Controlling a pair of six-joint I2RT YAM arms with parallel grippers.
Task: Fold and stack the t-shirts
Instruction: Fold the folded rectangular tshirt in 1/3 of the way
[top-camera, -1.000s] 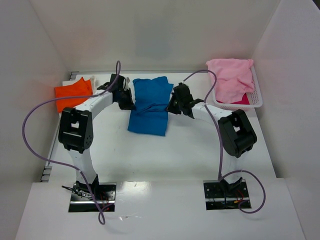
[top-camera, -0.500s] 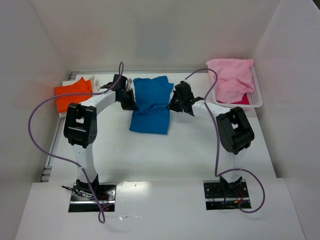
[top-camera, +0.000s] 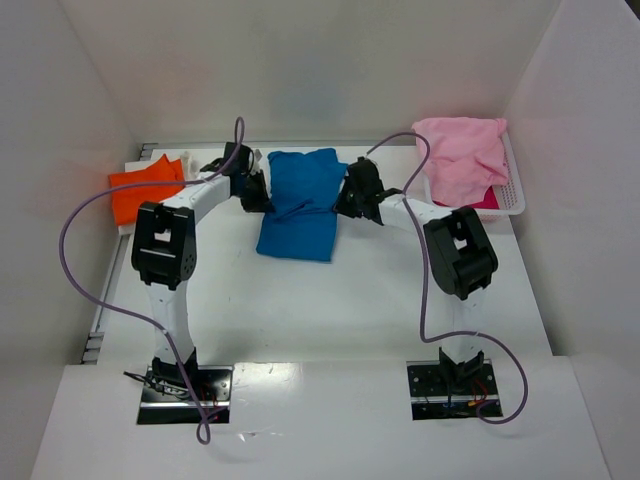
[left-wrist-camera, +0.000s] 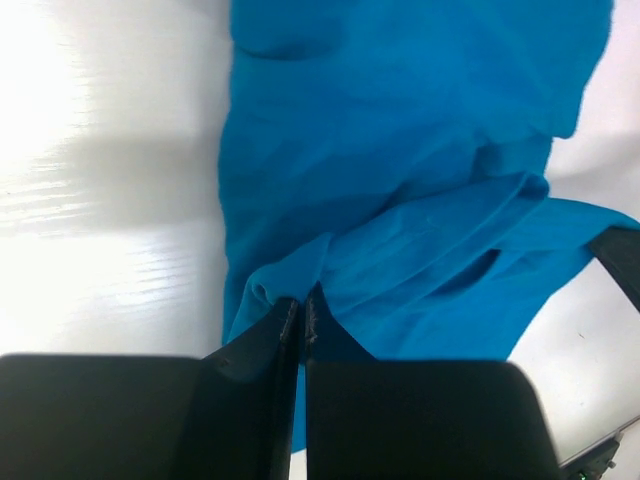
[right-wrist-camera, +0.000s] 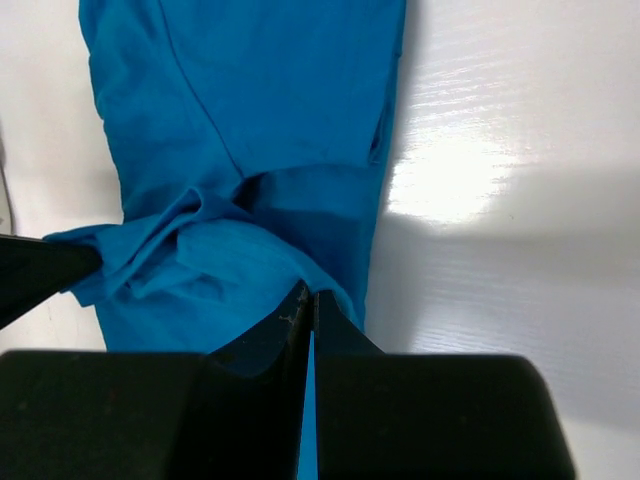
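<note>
The bright blue t-shirt lies partly folded in the middle of the table, bunched across its middle. My left gripper is shut on its left edge; in the left wrist view the jaws pinch a fold of blue cloth. My right gripper is shut on the shirt's right edge, and the right wrist view shows a fold of the blue shirt pinched between the jaws. The orange t-shirt lies folded at the far left. The pale pink t-shirt is heaped in the basket.
A white plastic basket stands at the far right against the wall, with something deep pink under the pink shirt. White walls close in the table on the left, back and right. A white cloth edge shows beside the orange shirt.
Both grippers have moved away from the arm bases toward the back with the blue shirt's edges, and the shirt's near hem has slid back with them.
</note>
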